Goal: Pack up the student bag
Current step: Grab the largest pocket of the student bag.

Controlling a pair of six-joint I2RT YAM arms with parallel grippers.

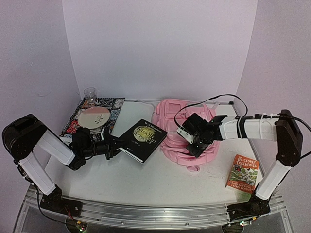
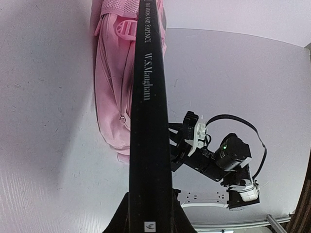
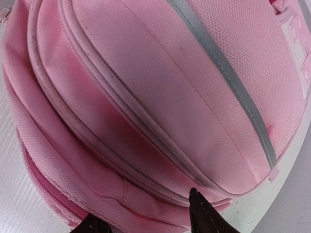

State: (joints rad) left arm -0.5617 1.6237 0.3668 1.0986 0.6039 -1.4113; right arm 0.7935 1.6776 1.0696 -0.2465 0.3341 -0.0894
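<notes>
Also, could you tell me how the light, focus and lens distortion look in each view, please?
Top external view: soft, even light, faint shadows, the table's near edge bowed by the lens. Left wrist view: the black book's spine sharp, lettering legible. Right wrist view: the student bag fills the frame, weave crisp, the right gripper's fingertips dark silhouettes.

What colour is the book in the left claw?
The book is black, pale spine lettering; clearest from the left wrist.
</notes>
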